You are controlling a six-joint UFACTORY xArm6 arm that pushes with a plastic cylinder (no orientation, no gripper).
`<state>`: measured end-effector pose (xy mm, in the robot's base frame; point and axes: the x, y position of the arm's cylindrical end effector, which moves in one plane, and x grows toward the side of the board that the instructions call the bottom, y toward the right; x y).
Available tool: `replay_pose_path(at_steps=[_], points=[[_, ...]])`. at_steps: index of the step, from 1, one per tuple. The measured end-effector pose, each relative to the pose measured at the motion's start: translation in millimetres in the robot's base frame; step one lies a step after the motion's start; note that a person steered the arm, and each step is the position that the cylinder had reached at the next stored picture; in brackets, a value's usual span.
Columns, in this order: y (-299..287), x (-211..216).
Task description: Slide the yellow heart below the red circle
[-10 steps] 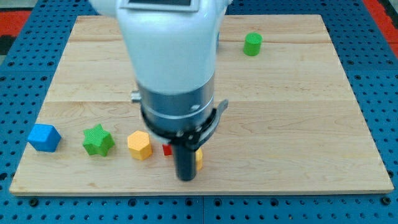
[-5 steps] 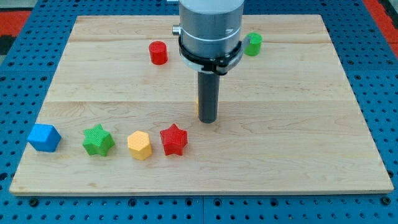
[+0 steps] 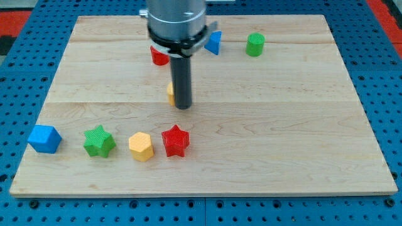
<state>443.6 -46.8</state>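
The yellow heart (image 3: pixel 170 94) is mostly hidden behind my rod; only a yellow sliver shows at the rod's left side. My tip (image 3: pixel 183 107) rests on the board just right of and touching that sliver. The red circle (image 3: pixel 157 57) is above it near the view's top, partly covered by the arm's body. The heart lies below the red circle, slightly to its right.
A blue triangular block (image 3: pixel 214 43) and a green cylinder (image 3: pixel 255 44) stand at the view's top. Along the bottom left lie a blue cube (image 3: pixel 44 139), a green star (image 3: pixel 99 141), a yellow hexagon (image 3: pixel 141 146) and a red star (image 3: pixel 175 140).
The arm and tip have moved up and to the view's left, pushing the yellow heart from near the bottom row to just below the red circle. The blue triangular block has come into view.
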Motion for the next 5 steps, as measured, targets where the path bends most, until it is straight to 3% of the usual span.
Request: replay_pose_path(at_steps=[1,2,4,5], points=[[-4,-28],[-19,-36],[25,-44],[3,-52]])
